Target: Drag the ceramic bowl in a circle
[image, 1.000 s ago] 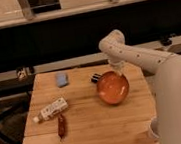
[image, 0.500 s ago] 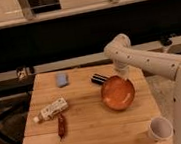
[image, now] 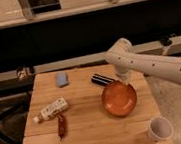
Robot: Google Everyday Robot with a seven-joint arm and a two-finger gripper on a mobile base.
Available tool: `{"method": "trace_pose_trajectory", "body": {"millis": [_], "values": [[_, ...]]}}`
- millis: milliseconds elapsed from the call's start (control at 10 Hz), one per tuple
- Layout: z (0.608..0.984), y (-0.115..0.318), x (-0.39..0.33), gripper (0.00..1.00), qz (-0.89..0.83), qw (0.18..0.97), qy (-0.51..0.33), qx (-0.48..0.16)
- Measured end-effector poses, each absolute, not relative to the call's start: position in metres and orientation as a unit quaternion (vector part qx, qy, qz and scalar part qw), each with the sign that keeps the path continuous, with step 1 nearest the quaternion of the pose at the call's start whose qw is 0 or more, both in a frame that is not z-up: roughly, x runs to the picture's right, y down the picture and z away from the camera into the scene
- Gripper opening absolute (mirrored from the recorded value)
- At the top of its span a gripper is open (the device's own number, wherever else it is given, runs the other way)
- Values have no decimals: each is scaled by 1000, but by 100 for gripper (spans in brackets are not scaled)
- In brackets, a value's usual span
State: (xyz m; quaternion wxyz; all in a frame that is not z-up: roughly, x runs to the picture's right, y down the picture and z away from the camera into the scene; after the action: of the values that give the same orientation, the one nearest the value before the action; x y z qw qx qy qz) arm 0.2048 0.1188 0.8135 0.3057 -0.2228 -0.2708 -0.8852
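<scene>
The orange ceramic bowl (image: 119, 99) sits on the wooden table (image: 87, 132), right of the middle. My gripper (image: 124, 81) reaches down from the white arm at the upper right. It meets the bowl's far right rim and is shut on it. The fingertips are mostly hidden behind the wrist.
A black oblong object (image: 102, 79) lies just behind the bowl on its left. A blue sponge (image: 61, 79) lies at the back left. A white bottle (image: 50, 110) and a reddish-brown stick-shaped item (image: 61, 126) lie at the left. A white cup (image: 160, 128) stands at the front right corner.
The bowl has slid toward the front right of the table, and my gripper has moved with it at its rim. The other objects have not moved.
</scene>
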Motion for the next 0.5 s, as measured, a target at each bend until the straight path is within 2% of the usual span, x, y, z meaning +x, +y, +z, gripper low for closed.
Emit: {"method": "trace_pose_trajectory", "body": {"millis": [500], "values": [[816,153,186,0,-885,284,-300,-216]]}}
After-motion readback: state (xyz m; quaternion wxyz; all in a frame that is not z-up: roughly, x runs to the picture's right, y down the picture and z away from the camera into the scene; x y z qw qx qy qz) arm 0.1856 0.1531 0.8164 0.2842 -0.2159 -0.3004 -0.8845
